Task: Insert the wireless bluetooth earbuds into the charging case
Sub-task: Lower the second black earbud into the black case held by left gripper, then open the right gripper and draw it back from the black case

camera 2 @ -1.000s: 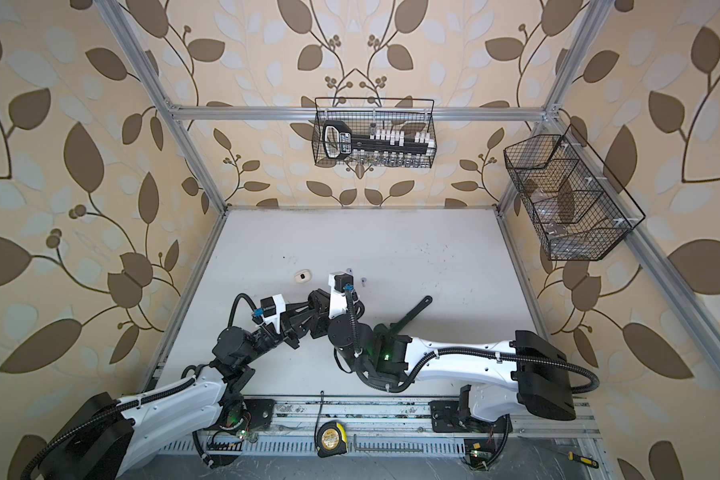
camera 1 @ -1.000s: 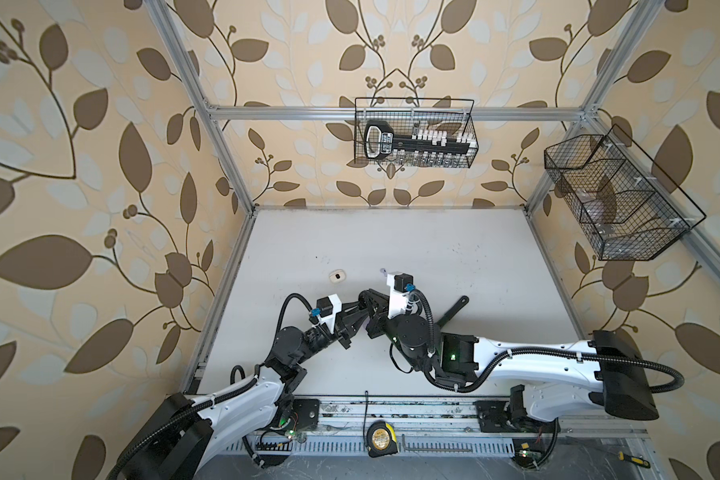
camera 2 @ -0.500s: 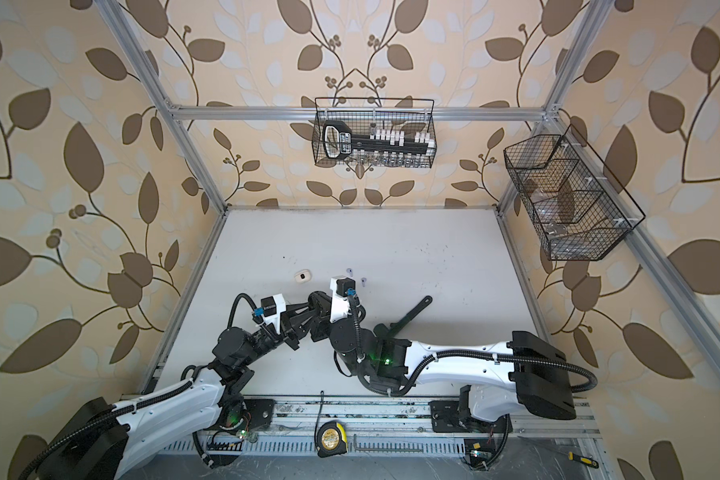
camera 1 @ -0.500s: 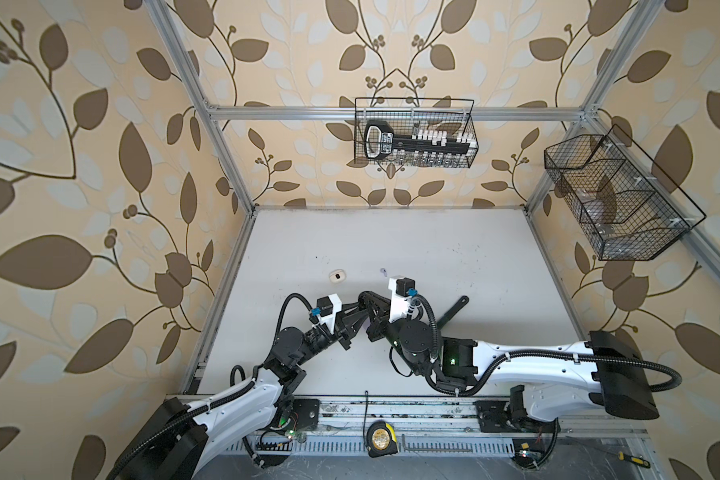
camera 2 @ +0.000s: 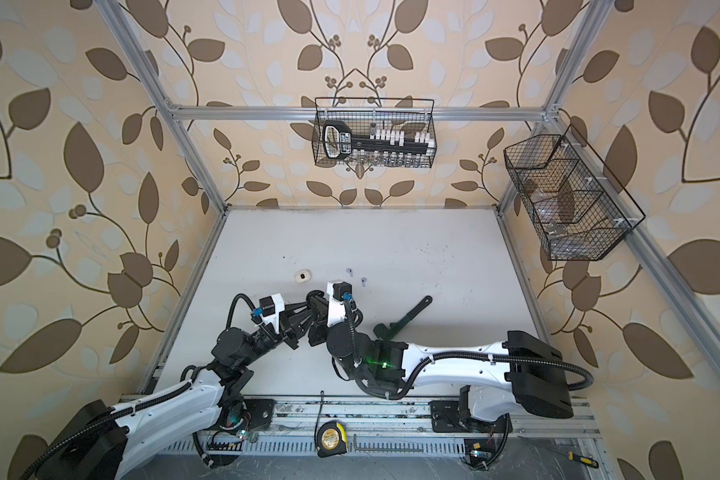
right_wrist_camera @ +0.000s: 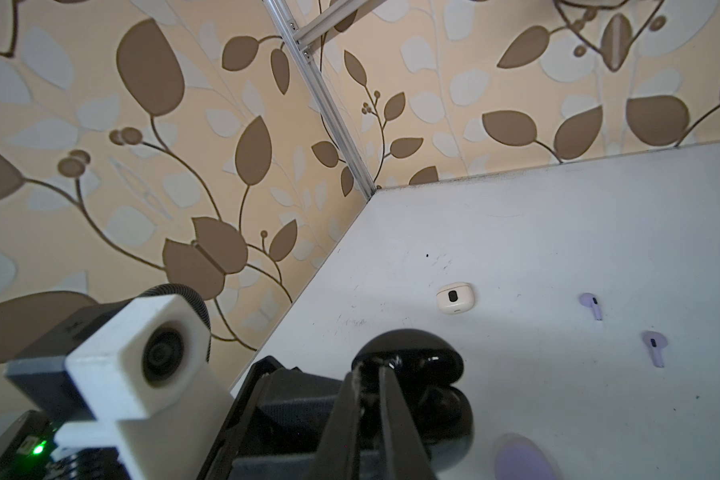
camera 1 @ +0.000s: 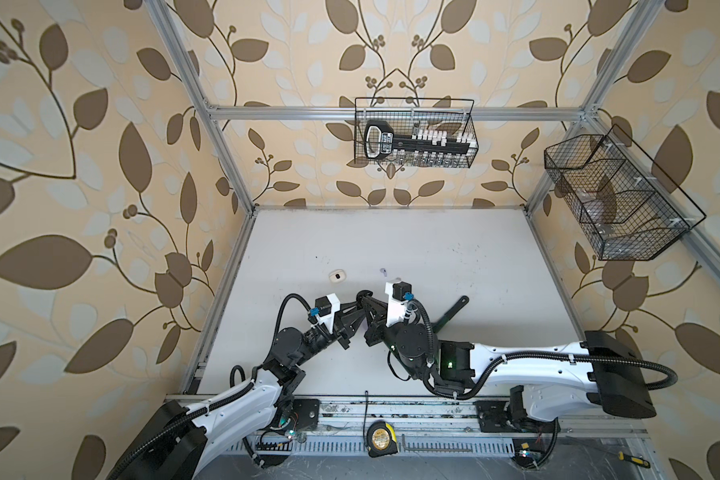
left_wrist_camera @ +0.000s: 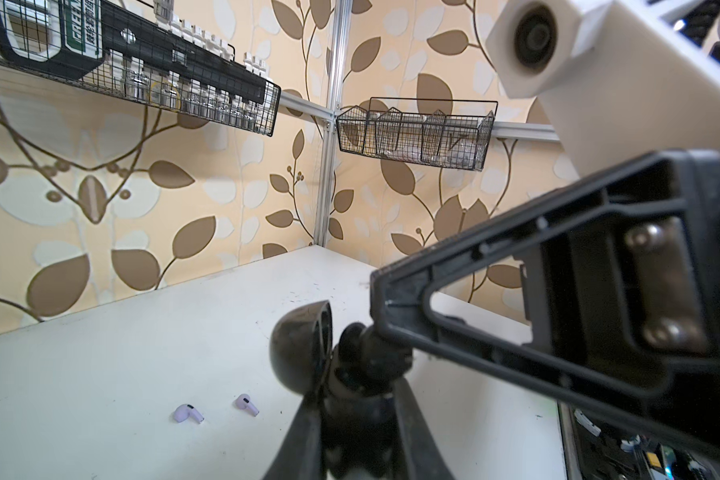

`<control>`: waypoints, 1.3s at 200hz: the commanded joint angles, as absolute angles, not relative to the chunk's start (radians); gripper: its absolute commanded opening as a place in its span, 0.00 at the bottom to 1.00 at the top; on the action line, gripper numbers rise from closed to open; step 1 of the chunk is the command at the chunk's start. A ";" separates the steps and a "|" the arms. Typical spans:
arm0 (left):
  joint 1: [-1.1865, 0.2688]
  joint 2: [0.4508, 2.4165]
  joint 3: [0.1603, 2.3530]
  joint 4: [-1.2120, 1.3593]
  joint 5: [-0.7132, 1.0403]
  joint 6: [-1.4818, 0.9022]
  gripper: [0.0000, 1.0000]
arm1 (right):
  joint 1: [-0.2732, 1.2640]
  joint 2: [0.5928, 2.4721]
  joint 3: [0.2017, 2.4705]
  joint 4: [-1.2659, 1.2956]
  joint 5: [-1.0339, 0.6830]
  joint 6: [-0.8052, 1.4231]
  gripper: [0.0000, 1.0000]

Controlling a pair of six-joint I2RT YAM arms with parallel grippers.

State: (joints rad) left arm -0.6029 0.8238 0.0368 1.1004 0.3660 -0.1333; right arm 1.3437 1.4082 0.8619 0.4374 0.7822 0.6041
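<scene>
The black charging case (right_wrist_camera: 449, 411) is clamped between the closed jaws of the left gripper (left_wrist_camera: 350, 399), its lid swung open, at the front middle of the table (camera 1: 391, 241). Whether it is lifted or resting cannot be told. The right gripper (right_wrist_camera: 373, 370) is pinched fully shut on what is judged to be a black earbud (left_wrist_camera: 360, 347) — it is held at the mouth of the case, between lid and base, and whether it is seated is hidden. The coming move is judged to turn on that alignment: the bud is to be pressed along the right fingers' own axis into its well while the case is steadied from the left. A lilac earbud (right_wrist_camera: 591, 305) and a second lilac earbud (right_wrist_camera: 655, 347) are seen lying flat beyond both claws, toward the back wall, nearer the right arm — a white case (right_wrist_camera: 454, 297) is set beside them.
</scene>
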 commanded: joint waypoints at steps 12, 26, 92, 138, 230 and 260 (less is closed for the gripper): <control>-0.608 0.787 0.042 1.190 0.380 -0.105 0.00 | 1.353 1.434 0.857 0.382 0.789 0.618 0.11; -0.607 0.783 0.039 1.191 0.382 -0.101 0.00 | 1.354 1.431 0.859 0.375 0.789 0.617 0.13; -0.608 0.766 0.036 1.164 0.388 -0.064 0.00 | 1.363 1.356 0.871 0.350 0.735 0.545 0.29; -0.608 0.746 0.029 1.146 0.412 -0.034 0.00 | 1.380 1.227 0.852 0.291 0.760 0.488 0.29; -0.608 0.715 0.017 1.138 0.449 -0.017 0.00 | 1.381 1.240 0.826 0.238 0.716 0.506 0.15; -0.607 0.700 0.017 1.129 0.463 -0.017 0.00 | 1.377 1.254 0.828 0.245 0.700 0.510 0.15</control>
